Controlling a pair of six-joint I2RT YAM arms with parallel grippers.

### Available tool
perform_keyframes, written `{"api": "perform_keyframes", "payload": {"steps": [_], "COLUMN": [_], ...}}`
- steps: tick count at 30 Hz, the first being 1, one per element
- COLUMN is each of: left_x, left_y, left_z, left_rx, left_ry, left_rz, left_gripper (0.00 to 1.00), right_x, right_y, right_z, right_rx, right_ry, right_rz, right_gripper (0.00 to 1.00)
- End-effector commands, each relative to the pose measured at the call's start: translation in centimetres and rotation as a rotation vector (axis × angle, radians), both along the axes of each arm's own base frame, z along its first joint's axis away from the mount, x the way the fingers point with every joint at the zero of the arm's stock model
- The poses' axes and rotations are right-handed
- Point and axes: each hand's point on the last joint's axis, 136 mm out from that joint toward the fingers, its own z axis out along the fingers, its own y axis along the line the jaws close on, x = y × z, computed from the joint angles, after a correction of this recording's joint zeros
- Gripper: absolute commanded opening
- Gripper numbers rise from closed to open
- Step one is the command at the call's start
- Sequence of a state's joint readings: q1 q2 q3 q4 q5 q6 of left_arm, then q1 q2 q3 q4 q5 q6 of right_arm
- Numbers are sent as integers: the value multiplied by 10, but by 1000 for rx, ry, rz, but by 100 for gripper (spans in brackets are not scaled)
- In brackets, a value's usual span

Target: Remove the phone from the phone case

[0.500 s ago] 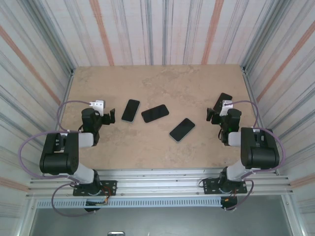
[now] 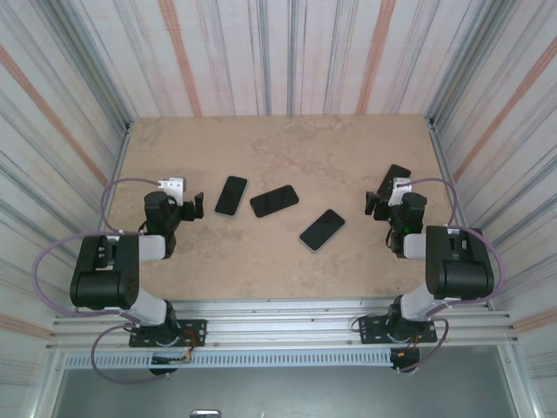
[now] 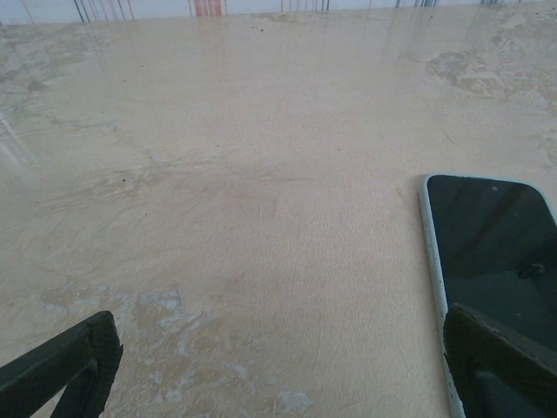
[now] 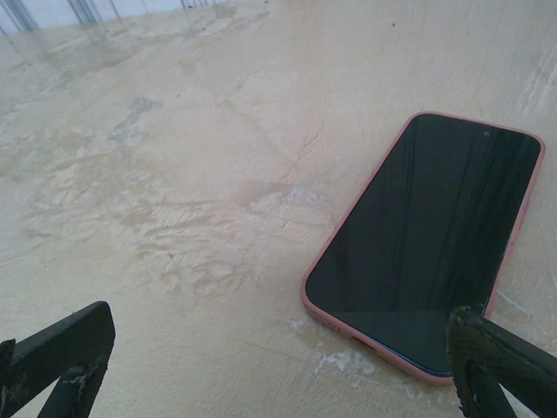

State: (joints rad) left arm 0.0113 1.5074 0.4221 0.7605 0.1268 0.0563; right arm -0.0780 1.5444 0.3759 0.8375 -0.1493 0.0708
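Several phones lie screen-up on the beige table. One in a pale case [image 2: 231, 195] lies just right of my left gripper [image 2: 193, 207]; in the left wrist view this phone [image 3: 492, 252] runs under the right fingertip [image 3: 487, 348]. A phone in a pink case [image 4: 426, 244] lies ahead and to the right of my right gripper [image 4: 278, 357], its near corner by the right fingertip; in the top view it [image 2: 396, 174] sits just beyond that gripper [image 2: 376, 202]. Both grippers stand open and low over the table with nothing between their fingers; the left gripper [image 3: 278, 366] has bare table between its fingers.
Two more dark phones lie mid-table, one [image 2: 274, 200] next to the pale-cased one and one [image 2: 322, 229] nearer the front. Striped walls [image 2: 78, 131] close in the table on three sides. The metal rail [image 2: 278, 313] with the arm bases runs along the near edge.
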Motion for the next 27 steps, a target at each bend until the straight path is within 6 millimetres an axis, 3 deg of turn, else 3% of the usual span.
{"api": "perform_keyframes", "payload": {"steps": [1,4,8,13,17,20,24,27], "left_x": [0,-3,-12,-20,-25,-26,-22,-17], "left_y": [-1,-4,-1,6,5,-10,-38,-61], "left_z": [2,9,37,77,96,100,86,77], "left_rx": [15,26,50,13,-70,-139,-188,-132], "left_ry": [-18,-38,-63,-47,58,138,304,358], "left_rz": [0,-17,28,99,141,105,4,-73], "left_gripper": [99,99,99,99,99,99,99,99], "right_x": [5,3,-1,-12,-14,-16,-24,-29], "right_y": [-2,-2,-5,-2,13,31,64,87], "right_z": [6,13,35,75,102,122,141,148], "right_rx": [-1,-6,-8,14,72,105,132,147], "right_ry": [-16,-31,-34,-80,-85,-70,-43,5], "right_rz": [-18,-24,-42,-33,25,102,244,336], "right_gripper": [99,99,99,99,99,99,99,99]}}
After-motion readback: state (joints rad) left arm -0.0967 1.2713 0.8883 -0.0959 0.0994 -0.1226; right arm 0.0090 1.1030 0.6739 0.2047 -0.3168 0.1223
